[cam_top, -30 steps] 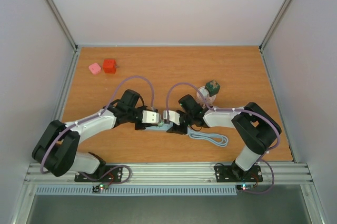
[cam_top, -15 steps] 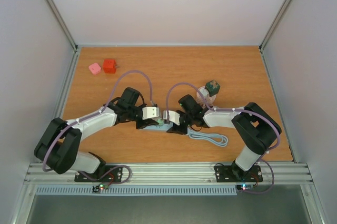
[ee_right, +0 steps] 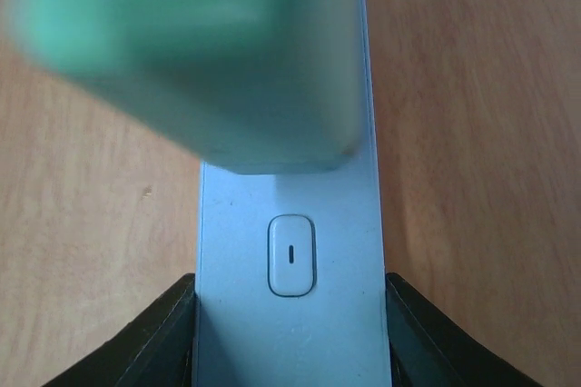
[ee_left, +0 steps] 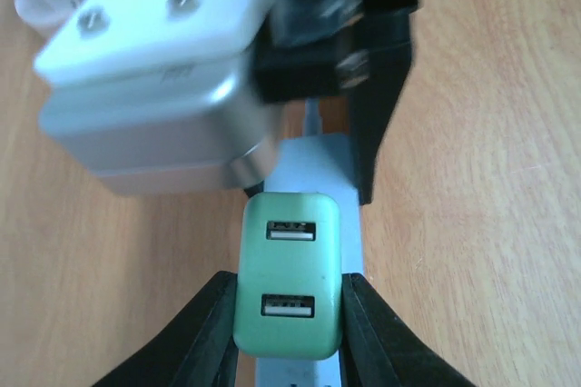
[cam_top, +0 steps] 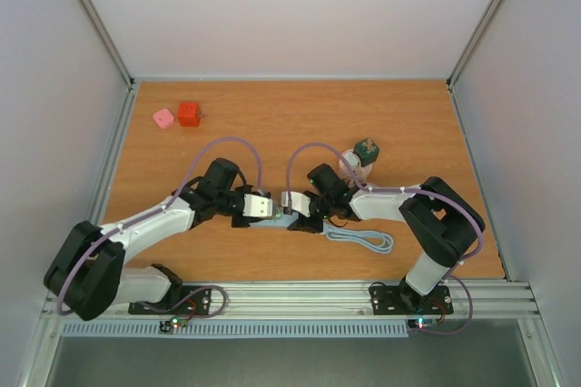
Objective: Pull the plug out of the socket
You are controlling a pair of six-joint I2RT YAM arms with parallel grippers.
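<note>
Left gripper (cam_top: 272, 213), overhead: tip to tip with right gripper (cam_top: 295, 217), mid-table.
Left wrist: jaws clamped on green rectangular plastic USB plug (ee_left: 289, 287), over pale blue plastic power strip (ee_left: 313, 160).
Right wrist: jaws grip that strip's sides.

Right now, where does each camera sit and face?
Top external: above and behind the bases, looking down at the table; left arm and right arm show.
Left wrist: on the left arm, facing the green plug between its fingers.
Right wrist: facing the power strip between its fingers.
Both wrist views share the green plug.
</note>
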